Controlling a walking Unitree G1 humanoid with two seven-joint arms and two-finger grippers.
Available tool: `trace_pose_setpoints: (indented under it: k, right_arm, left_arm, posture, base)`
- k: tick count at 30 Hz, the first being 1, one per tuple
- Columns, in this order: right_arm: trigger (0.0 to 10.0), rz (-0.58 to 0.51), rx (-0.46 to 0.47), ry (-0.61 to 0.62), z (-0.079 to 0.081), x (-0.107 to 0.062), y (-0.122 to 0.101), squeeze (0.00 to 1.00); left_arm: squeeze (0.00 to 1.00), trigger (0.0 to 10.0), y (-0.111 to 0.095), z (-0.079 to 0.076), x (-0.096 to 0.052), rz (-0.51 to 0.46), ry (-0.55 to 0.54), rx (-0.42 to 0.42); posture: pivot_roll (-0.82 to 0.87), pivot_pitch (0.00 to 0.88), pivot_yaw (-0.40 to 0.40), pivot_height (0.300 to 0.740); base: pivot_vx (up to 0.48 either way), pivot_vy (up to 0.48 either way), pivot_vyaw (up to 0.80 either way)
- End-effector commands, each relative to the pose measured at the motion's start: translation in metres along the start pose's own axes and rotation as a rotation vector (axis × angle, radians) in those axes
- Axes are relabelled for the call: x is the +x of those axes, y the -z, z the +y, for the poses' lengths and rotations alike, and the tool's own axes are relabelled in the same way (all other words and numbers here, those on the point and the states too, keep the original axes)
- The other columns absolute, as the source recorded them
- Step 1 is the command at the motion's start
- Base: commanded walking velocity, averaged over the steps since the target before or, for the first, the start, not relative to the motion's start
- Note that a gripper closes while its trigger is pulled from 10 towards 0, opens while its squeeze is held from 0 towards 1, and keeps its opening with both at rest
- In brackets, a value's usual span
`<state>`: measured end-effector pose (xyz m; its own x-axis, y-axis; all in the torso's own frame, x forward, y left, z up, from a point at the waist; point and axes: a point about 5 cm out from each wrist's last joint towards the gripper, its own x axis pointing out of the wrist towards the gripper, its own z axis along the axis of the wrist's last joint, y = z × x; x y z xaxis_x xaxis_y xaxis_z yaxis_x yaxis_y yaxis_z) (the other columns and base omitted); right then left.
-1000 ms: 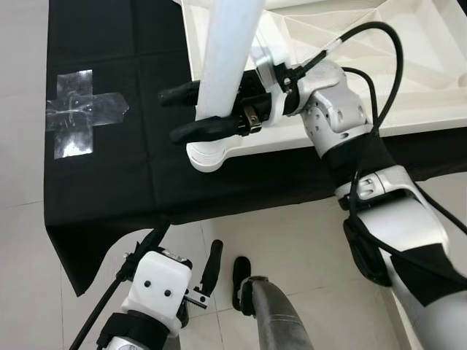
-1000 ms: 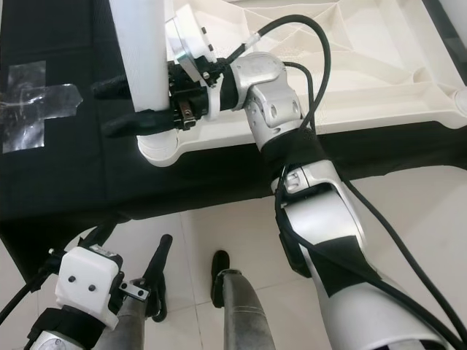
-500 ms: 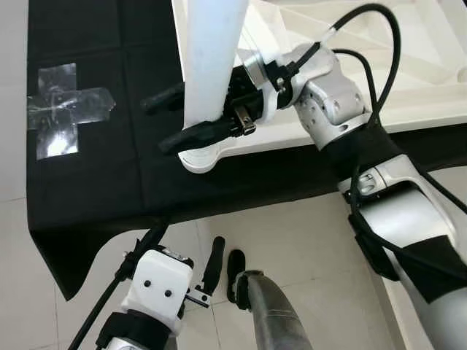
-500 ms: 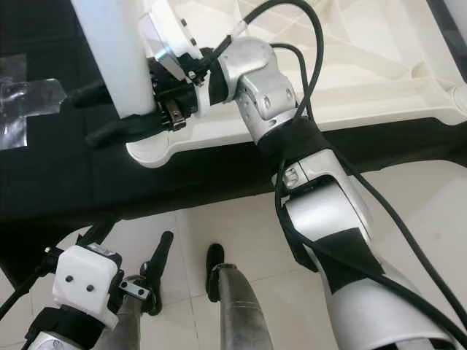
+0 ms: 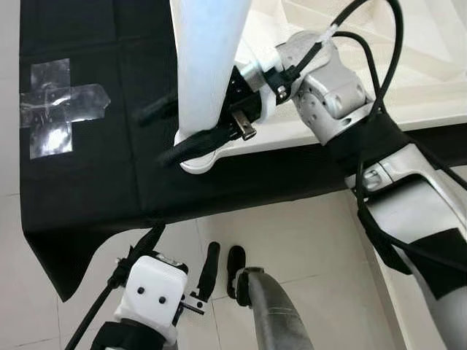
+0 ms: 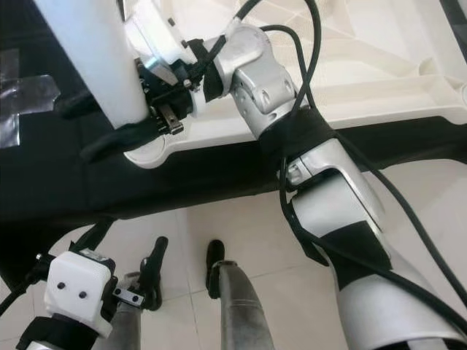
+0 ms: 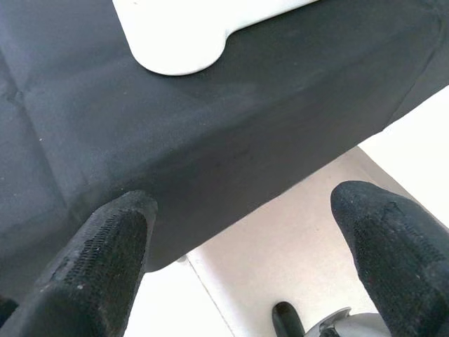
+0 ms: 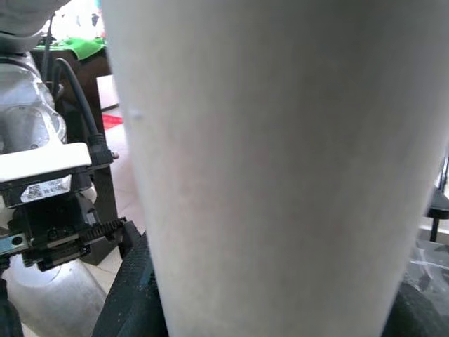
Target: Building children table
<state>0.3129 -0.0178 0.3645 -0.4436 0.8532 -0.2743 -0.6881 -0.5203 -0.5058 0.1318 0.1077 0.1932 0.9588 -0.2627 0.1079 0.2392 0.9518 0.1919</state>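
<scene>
Two right gripper [image 5: 179,130] jaws clamp the white table leg [image 5: 208,65]; left gripper [image 5: 220,268] jaws gape wide.

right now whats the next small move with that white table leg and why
Probably press the white cylindrical plastic table leg straight down and twist it home. The right gripper clamps it upright over the round corner socket of the upturned white plastic tabletop, and its foot already meets that socket.

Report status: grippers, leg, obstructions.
Right gripper shut on white table leg, standing at corner socket of the tabletop. Left gripper open, idle below cloth edge. Nothing blocking.
</scene>
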Motion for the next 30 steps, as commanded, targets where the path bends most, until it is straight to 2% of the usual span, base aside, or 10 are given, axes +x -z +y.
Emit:
trace_pose_setpoints:
  k: [1,8,11,13,18,25,30]
  right_arm:
    - [10.0,0.090,0.202,-0.083,0.018,0.011,0.048,0.00]
    - [10.0,0.055,0.249,-0.036,0.006,0.012,0.046,0.00]
    - [10.0,-0.011,0.285,-0.002,0.000,0.012,0.043,0.00]
    - [10.0,-0.045,0.290,0.017,-0.003,0.011,0.041,0.00]
    - [10.0,-0.053,0.285,0.035,-0.005,0.011,0.042,0.00]
    - [10.0,-0.057,0.273,0.037,0.000,0.009,0.047,0.00]
    - [10.0,0.010,0.196,-0.011,0.013,0.007,0.049,0.00]
  left_arm:
    - [0.00,10.0,0.004,-0.003,-0.004,0.032,0.007,-0.008]
    - [0.00,10.0,0.001,-0.009,-0.002,0.028,0.001,-0.020]
    - [0.00,10.0,-0.001,-0.009,-0.001,0.023,-0.004,-0.022]
    - [0.00,10.0,-0.002,-0.009,-0.001,0.022,-0.006,-0.023]
    - [0.00,10.0,-0.002,-0.009,0.000,0.018,-0.011,-0.024]
    - [0.00,10.0,-0.003,-0.008,0.001,0.017,-0.016,-0.016]
    - [0.00,10.0,-0.003,-0.004,0.002,0.019,-0.020,-0.004]
  posture:
    - [0.16,0.633,-0.121,0.740]
    - [0.14,0.637,-0.133,0.740]
    - [0.13,0.636,-0.139,0.740]
    - [0.13,0.636,-0.142,0.740]
    - [0.13,0.633,-0.144,0.740]
    - [0.13,0.628,-0.138,0.740]
    - [0.14,0.626,-0.123,0.740]
  base:
    - [0.000,0.000,0.00]
    - [0.000,0.000,0.00]
    - [0.000,0.000,0.00]
    - [0.000,0.000,0.00]
    - [0.000,0.000,0.00]
    - [0.000,0.000,0.00]
    - [0.000,0.000,0.00]
